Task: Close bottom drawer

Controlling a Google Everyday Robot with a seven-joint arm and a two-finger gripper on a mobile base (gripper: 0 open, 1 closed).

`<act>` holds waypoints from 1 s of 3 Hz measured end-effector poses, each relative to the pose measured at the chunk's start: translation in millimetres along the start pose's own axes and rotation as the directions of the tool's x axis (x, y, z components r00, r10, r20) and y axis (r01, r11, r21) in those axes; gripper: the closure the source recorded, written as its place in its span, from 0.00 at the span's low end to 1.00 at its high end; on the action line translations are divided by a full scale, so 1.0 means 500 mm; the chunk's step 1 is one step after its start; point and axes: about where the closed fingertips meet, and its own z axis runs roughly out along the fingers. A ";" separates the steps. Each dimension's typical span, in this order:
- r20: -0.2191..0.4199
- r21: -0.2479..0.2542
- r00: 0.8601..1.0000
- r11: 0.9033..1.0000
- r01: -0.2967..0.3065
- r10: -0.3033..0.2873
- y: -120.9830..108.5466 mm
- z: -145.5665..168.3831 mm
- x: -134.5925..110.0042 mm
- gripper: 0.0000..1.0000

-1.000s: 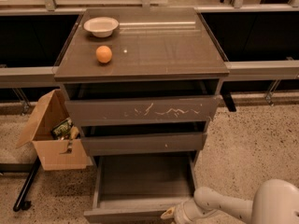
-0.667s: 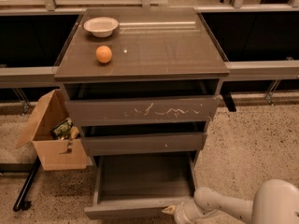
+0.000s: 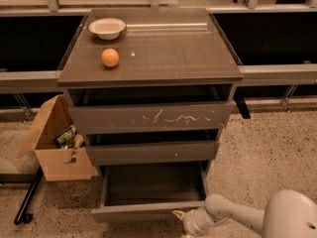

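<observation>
The bottom drawer point(image 3: 148, 211) of the dark grey-brown cabinet stands pulled out, its shallow grey interior point(image 3: 154, 184) showing and its plain flat front facing me. My gripper point(image 3: 179, 216) is at the bottom of the view, at the right part of the drawer's front, with the white arm point(image 3: 233, 214) reaching in from the lower right. The fingertips lie against or just below the front's lower edge.
The scratched top drawer point(image 3: 151, 117) and middle drawer point(image 3: 153, 151) stick out a little. An orange point(image 3: 110, 57) and a white bowl point(image 3: 107, 28) sit on the cabinet top. An open cardboard box point(image 3: 57, 150) stands on the floor at the left. A black bar point(image 3: 27, 197) lies beside it.
The bottom drawer's front has moved back toward the cabinet a little, and my gripper has followed it inward.
</observation>
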 end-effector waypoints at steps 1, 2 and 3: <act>0.033 0.063 0.998 0.997 0.046 -0.048 -0.070 -0.010 -0.002 0.17; 0.051 0.144 0.995 0.987 0.078 -0.086 -0.130 -0.025 -0.004 0.39; 0.057 0.248 0.992 0.964 0.094 -0.111 -0.203 -0.042 -0.004 0.70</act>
